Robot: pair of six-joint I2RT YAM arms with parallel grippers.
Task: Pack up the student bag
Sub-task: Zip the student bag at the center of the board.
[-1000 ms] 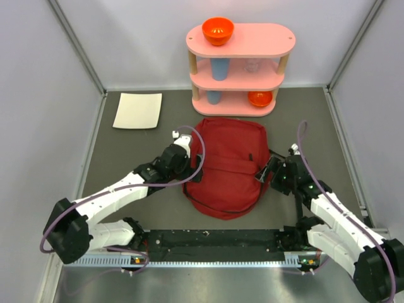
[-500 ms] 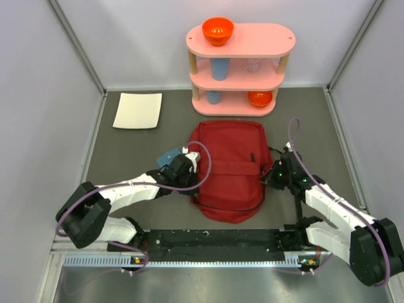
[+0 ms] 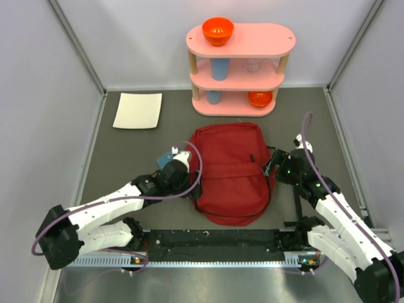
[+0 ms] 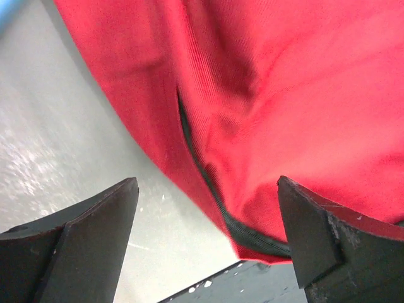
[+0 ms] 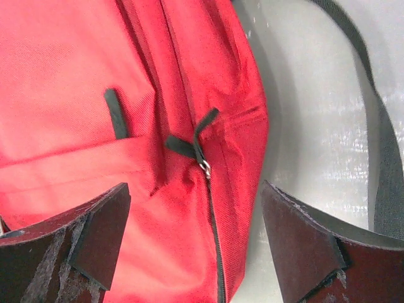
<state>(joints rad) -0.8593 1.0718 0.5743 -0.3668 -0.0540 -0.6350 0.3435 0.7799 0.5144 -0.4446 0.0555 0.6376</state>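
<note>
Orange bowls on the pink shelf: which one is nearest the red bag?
The bowl on the bottom tier, right end, just behind the bag. The other orange bowl sits on the top tier, left end.

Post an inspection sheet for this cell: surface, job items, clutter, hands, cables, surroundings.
Surface: grey table top, nothing spilled seen.
Job's things: student bag, dark red, lying flat between the arms; its black strap trails to the right.
Clutter: white paper sheet far left; pink shelf at the back with an orange bowl on top, a blue cup mid-tier and a second orange bowl on the bottom tier; small blue item by the left hand, unidentifiable.
Hands: left hand open over the bag's left edge; right hand open over a zipper pull; neither holds anything.
Cables: purple cable loops at the left wrist, overhanging the bag; another purple loop at the right wrist.
Surroundings: white walls on three sides.
</note>
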